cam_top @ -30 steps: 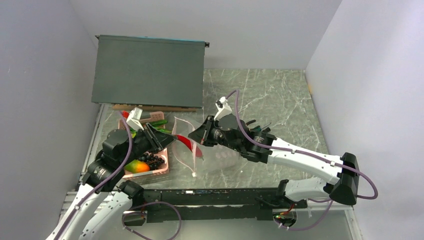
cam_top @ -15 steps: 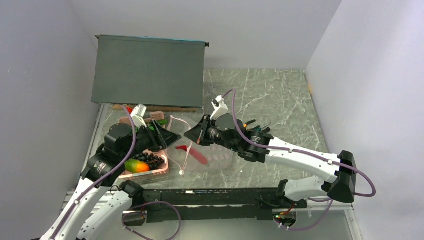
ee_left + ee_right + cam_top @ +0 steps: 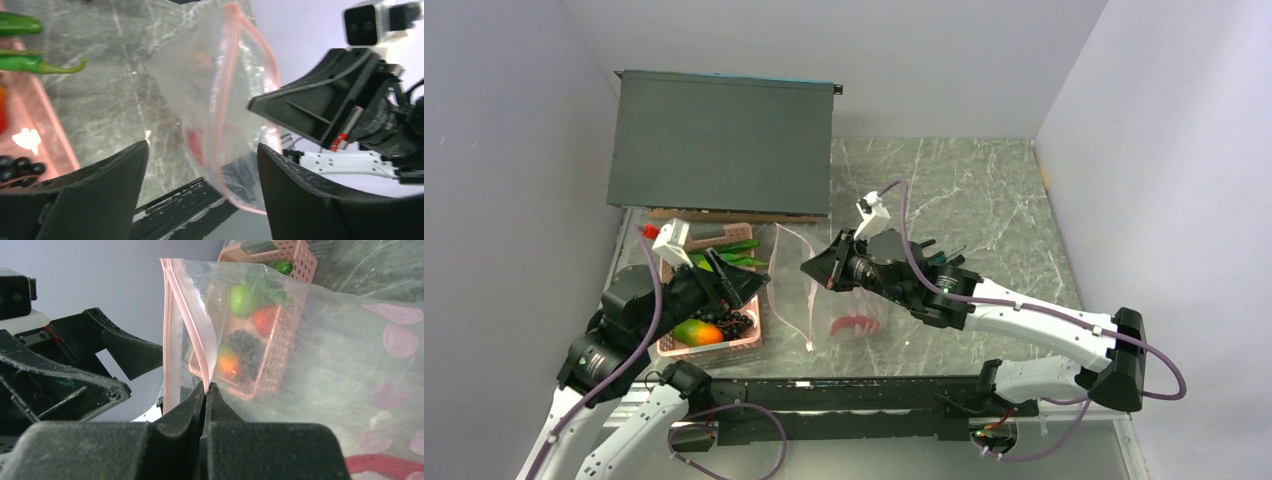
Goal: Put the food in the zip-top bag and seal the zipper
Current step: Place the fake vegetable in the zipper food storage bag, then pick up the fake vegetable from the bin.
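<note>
Mango (image 3: pixel 697 332) just below the left gripper (image 3: pixel 744 284) in frame, bag (image 3: pixel 794 282) mouth to its right.
Left gripper wide and empty; right gripper (image 3: pixel 205 390) pinches the zipper (image 3: pixel 193 326), holding the bag open. Mango lies in the basket (image 3: pixel 724 346), lower left; chili (image 3: pixel 856 325) seemingly bagged.

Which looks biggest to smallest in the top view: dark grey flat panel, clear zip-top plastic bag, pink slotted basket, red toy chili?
1. dark grey flat panel
2. clear zip-top plastic bag or pink slotted basket: unsure, left arm hides part of basket
3. red toy chili
</note>
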### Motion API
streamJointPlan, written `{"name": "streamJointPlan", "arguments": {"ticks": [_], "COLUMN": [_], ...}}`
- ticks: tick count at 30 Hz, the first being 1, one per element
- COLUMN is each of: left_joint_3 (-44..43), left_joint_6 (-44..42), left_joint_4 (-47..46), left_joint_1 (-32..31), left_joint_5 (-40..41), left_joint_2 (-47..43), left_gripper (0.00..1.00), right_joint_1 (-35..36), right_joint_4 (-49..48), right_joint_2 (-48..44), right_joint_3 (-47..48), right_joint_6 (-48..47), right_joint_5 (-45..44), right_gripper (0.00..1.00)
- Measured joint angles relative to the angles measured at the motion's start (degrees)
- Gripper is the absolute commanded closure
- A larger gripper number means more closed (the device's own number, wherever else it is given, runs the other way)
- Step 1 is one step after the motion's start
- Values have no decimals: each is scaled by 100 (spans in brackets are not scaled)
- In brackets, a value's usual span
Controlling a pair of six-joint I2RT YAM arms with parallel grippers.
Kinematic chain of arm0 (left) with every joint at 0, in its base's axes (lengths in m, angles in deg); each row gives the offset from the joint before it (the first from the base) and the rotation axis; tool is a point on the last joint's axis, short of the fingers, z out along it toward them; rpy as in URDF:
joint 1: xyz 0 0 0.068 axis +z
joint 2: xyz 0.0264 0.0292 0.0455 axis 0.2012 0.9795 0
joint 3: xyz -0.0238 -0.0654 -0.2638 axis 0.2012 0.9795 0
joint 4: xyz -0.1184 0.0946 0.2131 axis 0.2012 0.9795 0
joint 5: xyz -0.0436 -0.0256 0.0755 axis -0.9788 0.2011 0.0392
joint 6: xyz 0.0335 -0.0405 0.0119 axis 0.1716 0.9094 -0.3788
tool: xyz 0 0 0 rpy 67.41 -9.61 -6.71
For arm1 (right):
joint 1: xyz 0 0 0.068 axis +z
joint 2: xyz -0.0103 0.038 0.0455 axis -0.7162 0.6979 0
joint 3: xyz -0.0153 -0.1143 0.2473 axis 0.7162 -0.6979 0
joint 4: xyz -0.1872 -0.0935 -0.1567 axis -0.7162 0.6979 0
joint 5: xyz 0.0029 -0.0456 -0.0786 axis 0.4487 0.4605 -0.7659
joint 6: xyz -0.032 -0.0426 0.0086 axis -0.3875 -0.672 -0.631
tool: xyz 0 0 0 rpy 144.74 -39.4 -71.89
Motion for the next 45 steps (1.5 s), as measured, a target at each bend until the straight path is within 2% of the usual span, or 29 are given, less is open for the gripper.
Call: {"name": "streamJointPlan", "arguments": {"ticks": [4,9,20,28,31,34,42,45], "left_joint_3": [-2,249,1008,1226,1226,1235,1648,1895], "left_joint_6": [-55,-140,-273,616,962,1388,2374,2811], "left_joint_4": [481,909,1119,691,531,363,-616,-1060], "left_joint_1": [0,0,0,13,118,433,1537,1873], "left_joint_5": [531,1045,2144,2970,3108,3108,2669,2343], "left_joint_2": [-365,-470,732,1200,1429,1593,1423,1556], "left_gripper": [6,5,6,19,30,39,45,51], "right_joint_1": [0,0,0,2,2,2,2,2], "right_joint_4": [-28,-55,-59,-63,-63,-70,-94,-107], "right_joint_2": [-219,-538,-625,-625,-625,-625,-625,-625], "right_joint_3": [-105,-345,-603,-678,-678,-686,-695,-695], "right_joint_6": [-315,-658,-1034,-1108,-1147,-1167,-1169,-1169], "right_joint_5": [20,-9,-55,-70,-70,-74,-72,-72], "right_gripper": [100,100,100,100,100,100,100,100]}}
